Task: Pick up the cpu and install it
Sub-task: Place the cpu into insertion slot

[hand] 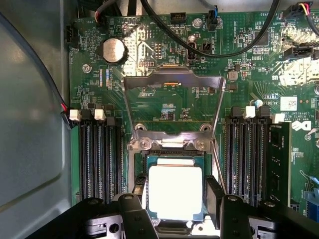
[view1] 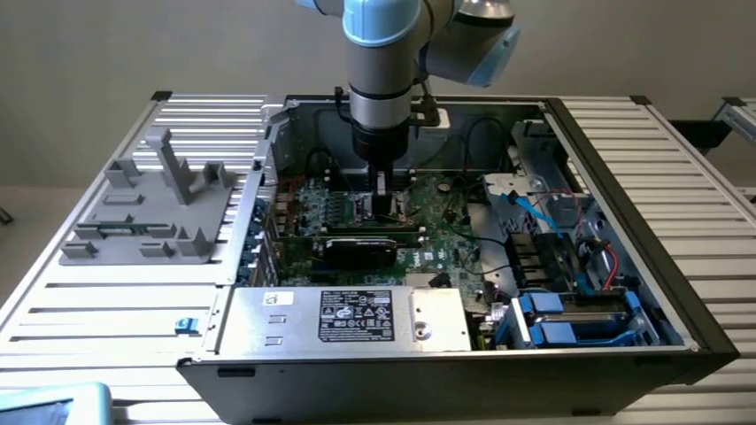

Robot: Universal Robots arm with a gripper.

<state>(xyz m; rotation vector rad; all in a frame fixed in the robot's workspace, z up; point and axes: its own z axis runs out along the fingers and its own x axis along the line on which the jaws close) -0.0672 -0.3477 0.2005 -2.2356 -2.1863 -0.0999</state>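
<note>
The cpu (hand: 175,191), a flat square chip with a bright silvery top, sits squarely over the black-framed socket (hand: 174,160) on the green motherboard. My gripper (hand: 177,195) straddles it, with one black finger (hand: 139,191) against each opposite side, shut on the chip. I cannot tell whether the cpu rests in the socket or hangs just above it. The socket's metal load plate (hand: 172,79) is swung up and open beyond it. In the exterior view my gripper (view1: 385,205) reaches straight down into the open computer case (view1: 614,177), low over the board.
Memory slots (hand: 97,159) (hand: 249,149) flank the socket. A thin retention lever (hand: 218,164) stands beside it, and black cables (hand: 209,45) cross the board. A silver power supply box (view1: 343,319) and a black card (view1: 360,248) lie nearby. A grey fixture (view1: 159,204) stands on the table.
</note>
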